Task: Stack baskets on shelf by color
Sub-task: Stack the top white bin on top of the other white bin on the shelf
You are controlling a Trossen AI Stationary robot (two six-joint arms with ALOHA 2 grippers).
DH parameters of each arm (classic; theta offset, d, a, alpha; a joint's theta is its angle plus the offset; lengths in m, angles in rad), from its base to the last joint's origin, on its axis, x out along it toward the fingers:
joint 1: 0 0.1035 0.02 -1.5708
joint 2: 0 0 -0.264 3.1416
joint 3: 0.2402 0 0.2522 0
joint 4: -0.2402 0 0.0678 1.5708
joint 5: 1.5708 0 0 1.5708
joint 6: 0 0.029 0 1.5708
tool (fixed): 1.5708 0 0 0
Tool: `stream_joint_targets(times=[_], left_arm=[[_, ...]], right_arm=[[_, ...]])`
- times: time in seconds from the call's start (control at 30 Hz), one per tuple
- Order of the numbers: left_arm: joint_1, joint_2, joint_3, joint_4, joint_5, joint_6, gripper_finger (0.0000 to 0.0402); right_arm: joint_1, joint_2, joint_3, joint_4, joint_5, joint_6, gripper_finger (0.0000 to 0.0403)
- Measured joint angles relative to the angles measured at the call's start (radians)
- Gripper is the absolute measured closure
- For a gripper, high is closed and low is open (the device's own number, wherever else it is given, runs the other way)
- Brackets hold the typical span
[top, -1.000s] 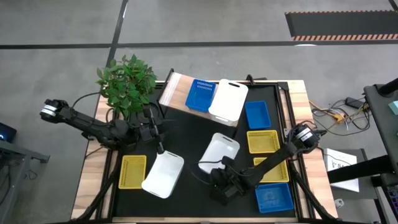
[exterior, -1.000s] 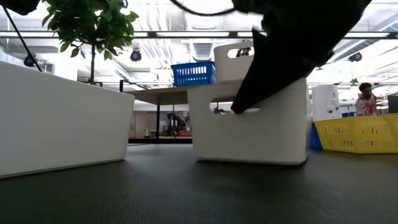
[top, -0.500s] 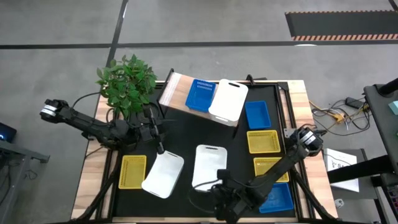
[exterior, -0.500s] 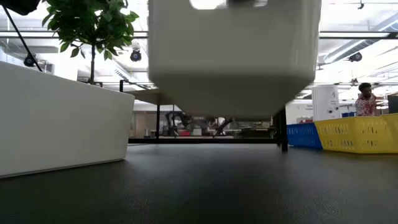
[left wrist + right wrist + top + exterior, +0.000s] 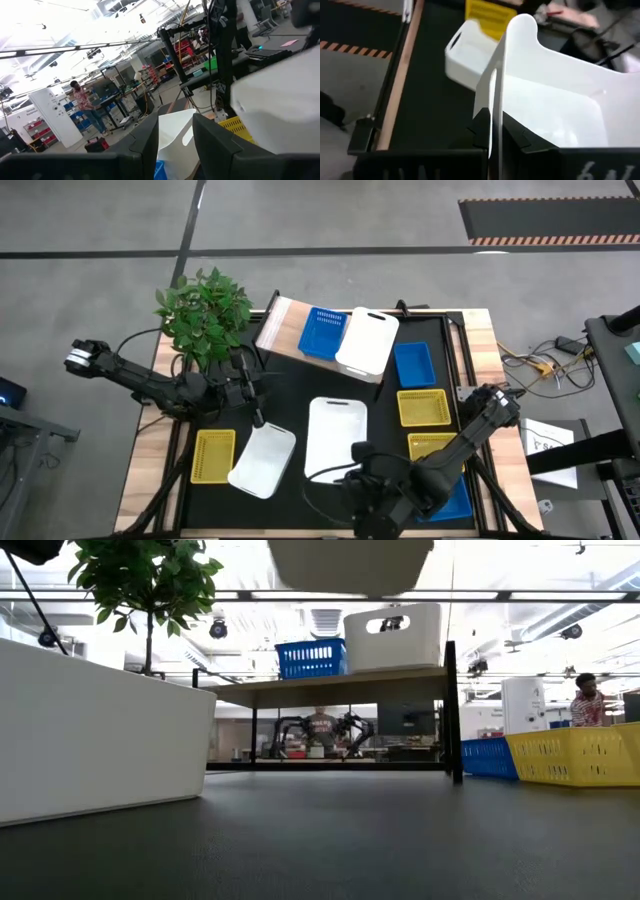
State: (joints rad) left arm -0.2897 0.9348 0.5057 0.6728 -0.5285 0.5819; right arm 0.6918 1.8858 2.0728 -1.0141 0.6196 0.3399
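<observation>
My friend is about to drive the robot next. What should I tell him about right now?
Right gripper: shut on a white basket, lifted off the table.
Left gripper: waits beside another white basket on the table.
Done: one blue basket and one white basket sit on the shelf.
Left: the yellow baskets, the two blue baskets on the table, and both white ones still need stacking by color.
</observation>
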Motion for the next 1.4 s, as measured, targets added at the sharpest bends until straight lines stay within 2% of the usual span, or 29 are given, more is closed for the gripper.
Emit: stream_joint_targets(times=[0.37, 0.9, 1.2, 1.4], left_arm=[[0.000, 0.000, 0.001, 0.000, 0.000, 0.000, 0.0297], [0.000, -0.001, -0.001, 0.000, 0.000, 0.000, 0.0297], [0.000, -0.002, 0.001, 0.001, 0.000, 0.001, 0.0297], [0.000, -0.002, -0.001, 0.000, 0.000, 0.001, 0.0297]], right_arm=[[-0.086, -0.003, 0.283, -0.331, 0.065, -0.010, 0.0394], [-0.367, -0.115, 0.275, -0.495, 0.039, -0.083, 0.0394], [-0.412, -0.149, 0.274, -0.499, -0.053, -0.132, 0.0394], [-0.413, -0.152, 0.274, -0.499, -0.057, -0.133, 0.0394]])
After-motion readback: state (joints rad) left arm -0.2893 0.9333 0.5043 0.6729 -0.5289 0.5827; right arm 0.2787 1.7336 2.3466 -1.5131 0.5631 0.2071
